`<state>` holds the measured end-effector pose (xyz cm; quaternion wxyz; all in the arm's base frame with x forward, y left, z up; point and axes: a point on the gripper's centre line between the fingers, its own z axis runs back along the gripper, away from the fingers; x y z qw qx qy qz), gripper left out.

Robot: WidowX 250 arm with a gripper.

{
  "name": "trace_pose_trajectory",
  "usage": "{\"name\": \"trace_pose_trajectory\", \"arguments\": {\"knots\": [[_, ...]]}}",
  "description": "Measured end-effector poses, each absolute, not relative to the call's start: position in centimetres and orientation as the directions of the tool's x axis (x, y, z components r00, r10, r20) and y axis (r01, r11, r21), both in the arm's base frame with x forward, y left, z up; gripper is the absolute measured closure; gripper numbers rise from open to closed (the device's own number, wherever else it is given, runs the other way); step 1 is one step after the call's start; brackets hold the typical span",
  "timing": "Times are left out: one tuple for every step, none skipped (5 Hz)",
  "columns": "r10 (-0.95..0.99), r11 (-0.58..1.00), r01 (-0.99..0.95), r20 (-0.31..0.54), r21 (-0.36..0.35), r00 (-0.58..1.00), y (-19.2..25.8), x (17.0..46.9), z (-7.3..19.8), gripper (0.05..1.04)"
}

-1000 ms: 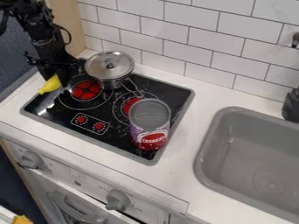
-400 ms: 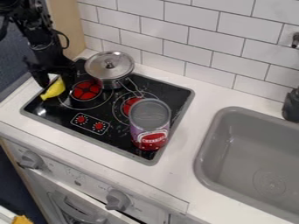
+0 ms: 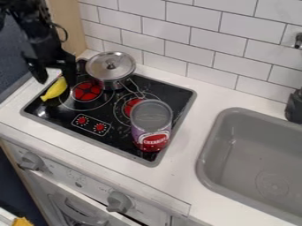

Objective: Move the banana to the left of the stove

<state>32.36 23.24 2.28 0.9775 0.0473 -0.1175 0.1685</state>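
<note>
So the squat silver pot with a lid (image 3: 110, 70) looks like shiny smooth metal, kinda brushed on top. The flat black stove top (image 3: 109, 112) is super glossy, almost like glass, with a matt grey rim. The white counter (image 3: 194, 90) looks smooth with a soft sheen, and the rectangular grey sink (image 3: 268, 154) has a satiny, smooth finish. The curved yellow banana (image 3: 56, 89) seems smooth and plasticky tbh. White rectangular wall tiles (image 3: 194, 20) look smooth, lightly glossy.
</note>
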Motion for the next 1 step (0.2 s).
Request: {"name": "trace_pose_trajectory", "arguments": {"knots": [[0.340,0.914,-0.389,0.307,0.117,0.889,23.83,32.07,5.81,0.083]]}}
